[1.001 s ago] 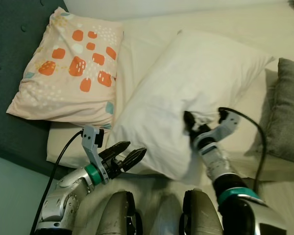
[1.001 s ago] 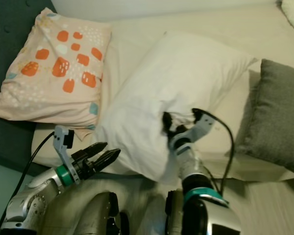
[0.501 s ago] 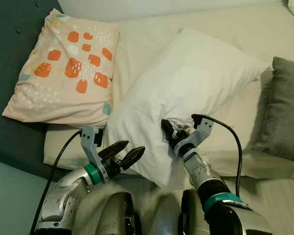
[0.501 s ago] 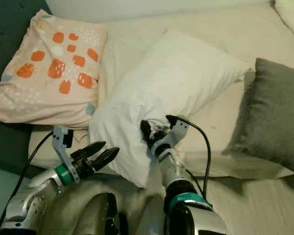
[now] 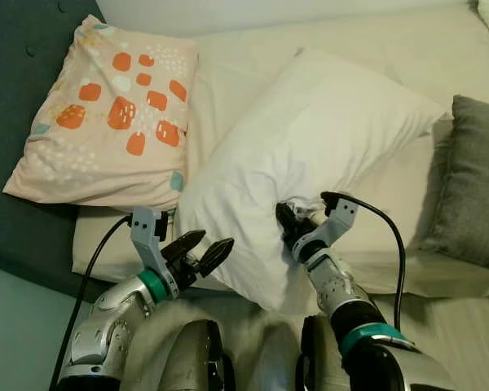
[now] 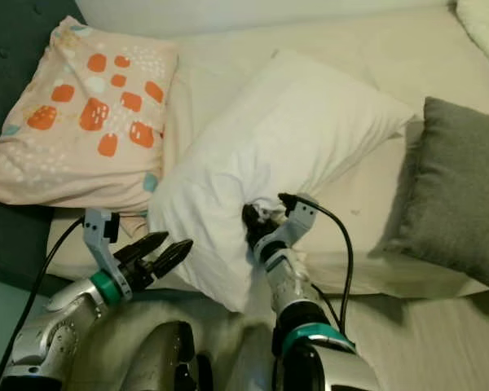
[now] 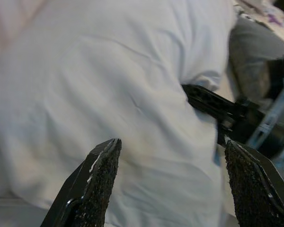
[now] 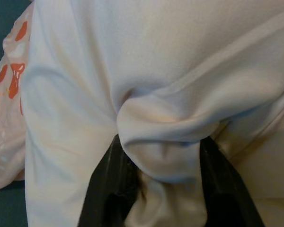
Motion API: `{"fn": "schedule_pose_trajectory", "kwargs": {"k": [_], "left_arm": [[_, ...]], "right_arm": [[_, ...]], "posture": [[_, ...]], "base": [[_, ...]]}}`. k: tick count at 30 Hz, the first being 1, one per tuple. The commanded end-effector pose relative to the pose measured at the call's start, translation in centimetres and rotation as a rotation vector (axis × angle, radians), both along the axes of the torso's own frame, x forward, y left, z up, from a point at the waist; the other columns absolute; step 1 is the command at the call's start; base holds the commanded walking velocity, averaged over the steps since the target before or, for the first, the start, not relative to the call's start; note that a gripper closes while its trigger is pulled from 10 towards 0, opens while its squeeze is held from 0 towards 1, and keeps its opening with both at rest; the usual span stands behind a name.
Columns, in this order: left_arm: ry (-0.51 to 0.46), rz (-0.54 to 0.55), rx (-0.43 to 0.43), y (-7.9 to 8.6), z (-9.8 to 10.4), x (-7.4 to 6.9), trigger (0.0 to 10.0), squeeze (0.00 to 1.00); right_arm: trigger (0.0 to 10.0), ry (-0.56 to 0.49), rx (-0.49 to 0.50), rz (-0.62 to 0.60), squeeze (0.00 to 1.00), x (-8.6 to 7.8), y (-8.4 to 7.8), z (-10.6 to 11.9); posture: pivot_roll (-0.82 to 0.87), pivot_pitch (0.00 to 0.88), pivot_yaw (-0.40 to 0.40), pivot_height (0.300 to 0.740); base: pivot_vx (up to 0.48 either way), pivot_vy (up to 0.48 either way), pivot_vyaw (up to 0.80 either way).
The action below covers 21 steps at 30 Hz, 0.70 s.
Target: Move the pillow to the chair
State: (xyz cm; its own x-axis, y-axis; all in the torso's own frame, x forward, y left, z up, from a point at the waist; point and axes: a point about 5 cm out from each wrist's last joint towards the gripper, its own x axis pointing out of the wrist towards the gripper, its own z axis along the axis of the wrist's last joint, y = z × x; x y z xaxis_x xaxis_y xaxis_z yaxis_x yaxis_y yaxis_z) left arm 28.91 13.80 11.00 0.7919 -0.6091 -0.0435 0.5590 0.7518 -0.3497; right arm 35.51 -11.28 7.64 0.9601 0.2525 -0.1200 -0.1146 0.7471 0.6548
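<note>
A large white pillow [image 5: 310, 147] lies slantwise on the bed, its near corner hanging over the bed's front edge. My right gripper [image 5: 292, 218] is shut on a bunched fold of the white pillow [image 8: 165, 127] near that front corner, the cloth pinched between its fingers [image 8: 113, 184]. My left gripper [image 5: 202, 248] stands open just left of the pillow's lower left edge, close to it. Between its two black fingers [image 7: 92, 189] the left wrist view looks onto the pillow [image 7: 123, 94] and the right gripper beyond.
A pink pillow with orange shapes [image 5: 114, 114] leans against the dark green headboard [image 5: 16, 49] on the left. A grey cushion [image 5: 473, 187] lies at the right. The cream mattress [image 5: 391, 49] stretches behind. My own legs [image 5: 196, 358] show at the bottom.
The right gripper has dragged the held pillow corner leftward and toward me, then eased slightly right. The left gripper has shifted a little left, still open.
</note>
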Motion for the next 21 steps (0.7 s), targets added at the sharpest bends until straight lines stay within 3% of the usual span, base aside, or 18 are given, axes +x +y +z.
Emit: {"fn": "schedule_pose_trajectory", "kwargs": {"k": [1, 8, 10, 21], "left_arm": [[0.025, 0.045, 0.03, 0.8, -0.8, 0.0, 10.0, 0.0], [0.013, 0.079, 0.023, 1.2, -0.6, 0.4, 10.0, 0.0], [-0.005, 0.114, 0.022, 1.6, -0.3, 0.7, 10.0, 0.0], [-0.032, 0.229, 0.033, 2.8, 0.1, 1.7, 10.0, 0.0]], "right_arm": [[0.0, 0.065, -0.004, 0.106, 0.0, -1.2, 2.3, -1.6], [0.0, 0.056, -0.016, 0.181, 0.0, -1.5, 3.0, -1.7], [0.0, 0.047, -0.069, 0.255, 0.0, -1.8, 3.5, -1.9], [0.0, 0.006, -0.162, 0.391, 0.0, -2.3, 2.6, -2.1]], "posture": [[0.08, 0.13, 0.175, 0.621], [0.08, 0.127, 0.175, 0.621], [0.08, 0.125, 0.174, 0.621], [0.07, 0.119, 0.17, 0.621]], "base": [[0.0, 0.0, 0.0], [0.0, 0.0, 0.0], [0.0, 0.0, 0.0], [0.0, 0.0, 0.0]]}}
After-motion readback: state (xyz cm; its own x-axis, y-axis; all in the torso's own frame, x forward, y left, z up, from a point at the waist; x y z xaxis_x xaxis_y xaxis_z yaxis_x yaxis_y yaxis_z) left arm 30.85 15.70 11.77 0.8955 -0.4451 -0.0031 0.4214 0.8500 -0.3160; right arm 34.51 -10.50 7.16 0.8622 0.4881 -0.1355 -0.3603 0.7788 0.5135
